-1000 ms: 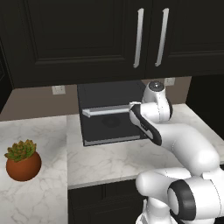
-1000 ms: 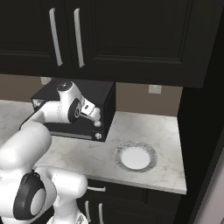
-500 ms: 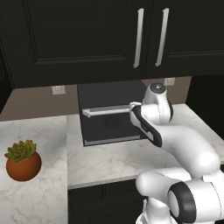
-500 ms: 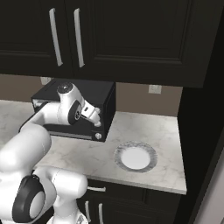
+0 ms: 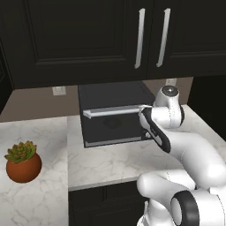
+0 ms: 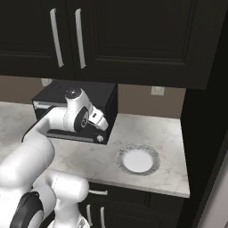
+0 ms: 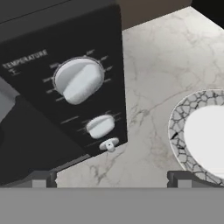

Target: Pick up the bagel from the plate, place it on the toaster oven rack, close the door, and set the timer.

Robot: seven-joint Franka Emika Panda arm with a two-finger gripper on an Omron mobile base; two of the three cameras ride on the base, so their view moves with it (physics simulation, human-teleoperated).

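The black box-shaped toaster oven (image 5: pixel 115 114) sits at the back of the white marbled stone counter (image 5: pixel 106 161), under 2 tall dark cabinet doors (image 5: pixel 152 37), its black rectangular door (image 5: pixel 112 126) shut. Left of it, well apart, stands the round terracotta pot of green succulent (image 5: pixel 23 162). Right of the oven, near its knob panel (image 7: pixel 83 94), the round white plate with ridged greyish rim (image 6: pixel 138 160) lies on the counter.

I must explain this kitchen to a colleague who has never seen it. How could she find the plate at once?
Start at the black toaster oven that stands on the marble counter under the dark cabinets. On the counter to the side of its knob panel, toward the tall dark cabinet, lies the plate. It is the one round white dish, with a mottled grey rim, and nothing lies on it.
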